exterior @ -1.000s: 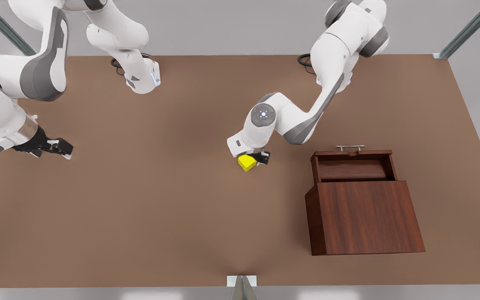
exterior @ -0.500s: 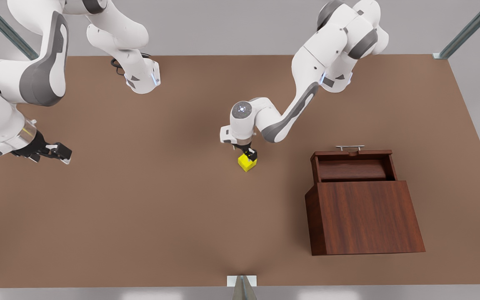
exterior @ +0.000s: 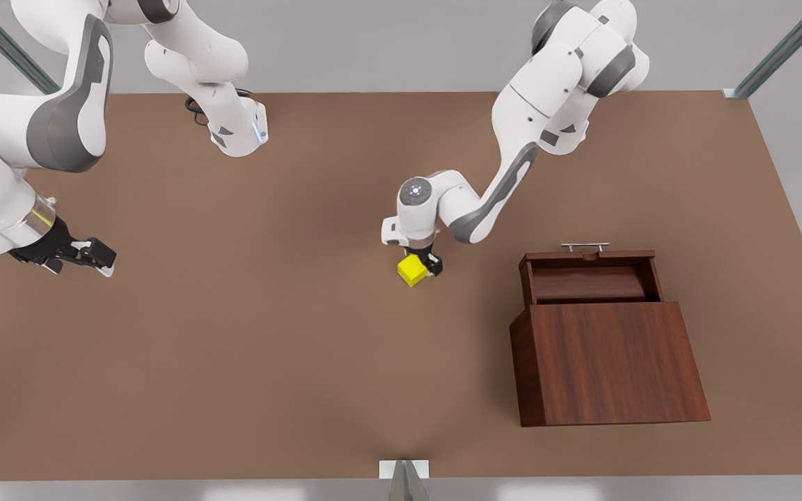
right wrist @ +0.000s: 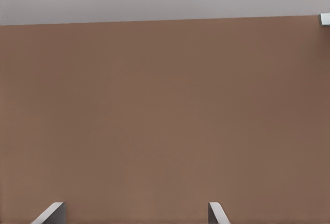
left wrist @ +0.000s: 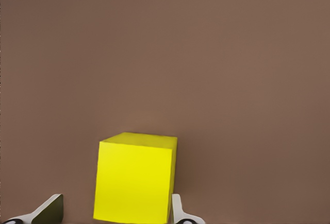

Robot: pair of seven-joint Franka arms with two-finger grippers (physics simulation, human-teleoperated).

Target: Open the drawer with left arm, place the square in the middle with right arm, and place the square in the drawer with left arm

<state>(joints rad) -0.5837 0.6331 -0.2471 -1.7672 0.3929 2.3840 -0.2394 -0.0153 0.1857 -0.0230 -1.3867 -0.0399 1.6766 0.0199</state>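
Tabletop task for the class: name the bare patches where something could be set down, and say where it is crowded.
Bare table runs wide between the waiting right gripper at the front view's left and the square at the middle, and along the near edge. A narrower strip lies between square and cabinet. It is crowded at the square, where the left gripper straddles it, and behind the open drawer.

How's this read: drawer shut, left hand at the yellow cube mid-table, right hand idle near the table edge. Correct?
Not quite. The drawer is open, pulled out of its cabinet, as the front view shows. The rest holds: left hand at the yellow cube mid-table, right hand waiting near the table edge.
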